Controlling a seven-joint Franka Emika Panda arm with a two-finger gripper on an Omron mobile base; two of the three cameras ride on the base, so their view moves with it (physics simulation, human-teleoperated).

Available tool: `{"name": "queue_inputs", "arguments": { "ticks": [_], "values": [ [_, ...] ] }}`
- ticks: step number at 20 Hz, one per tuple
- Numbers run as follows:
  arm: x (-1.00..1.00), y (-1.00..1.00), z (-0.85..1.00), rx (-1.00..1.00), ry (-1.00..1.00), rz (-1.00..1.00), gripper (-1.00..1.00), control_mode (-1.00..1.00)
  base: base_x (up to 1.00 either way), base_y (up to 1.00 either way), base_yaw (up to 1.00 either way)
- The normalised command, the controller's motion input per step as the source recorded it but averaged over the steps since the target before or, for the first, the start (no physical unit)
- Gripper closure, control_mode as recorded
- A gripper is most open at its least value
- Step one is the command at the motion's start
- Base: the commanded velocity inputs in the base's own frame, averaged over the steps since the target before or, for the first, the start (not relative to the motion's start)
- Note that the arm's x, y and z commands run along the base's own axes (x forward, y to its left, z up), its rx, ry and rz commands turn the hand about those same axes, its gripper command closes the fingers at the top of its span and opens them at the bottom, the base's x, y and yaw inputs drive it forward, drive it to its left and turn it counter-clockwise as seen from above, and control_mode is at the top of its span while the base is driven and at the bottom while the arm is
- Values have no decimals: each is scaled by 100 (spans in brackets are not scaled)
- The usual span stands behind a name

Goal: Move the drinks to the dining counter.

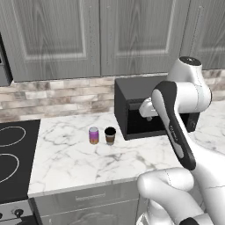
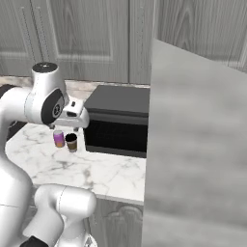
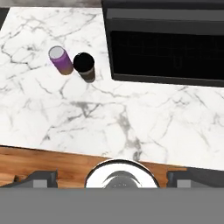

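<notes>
The two drinks stand side by side on a marble worktop (image 1: pixel 79 162), just left of a black microwave. One is a purple-to-orange can (image 1: pixel 93 135) (image 2: pixel 59 139) (image 3: pixel 61 60) with a silver top. Right of it stands the brown cup (image 1: pixel 110 135) (image 2: pixel 71 142) (image 3: pixel 85 66) with a black lid. My gripper (image 3: pixel 116 178) hangs high above the worktop's front edge, well apart from both drinks. Its fingertips (image 3: pixel 41 177) stand wide apart and open, with nothing between them. In the base views my hand (image 1: pixel 147 109) (image 2: pixel 75 116) hovers in front of the microwave. The dining counter is out of view.
A black microwave (image 1: pixel 136 110) (image 3: pixel 166 48) stands at the back right of the worktop. A black stove (image 1: pixel 13 154) borders it on the left. Grey cabinets (image 1: pixel 101 35) hang above. A tall grey panel (image 2: pixel 198 144) blocks the right of the right base view. Wooden floor (image 3: pixel 43 162) lies below the edge.
</notes>
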Motion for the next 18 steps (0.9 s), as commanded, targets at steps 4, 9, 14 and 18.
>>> {"name": "queue_inputs", "arguments": {
  "ticks": [4, 9, 14, 18],
  "values": [
    [-34, 0, 0, 0, 14, -2, -100, -100, 0, 0, 0],
    [-21, 0, 4, -1, 0, -1, -100, 100, -24, 12, 0],
    [0, 0, 0, 0, 0, 0, -100, 100, -14, 56, 0],
    [0, 0, 0, 0, 0, 0, -100, 100, 0, 67, 0]
  ]
}}
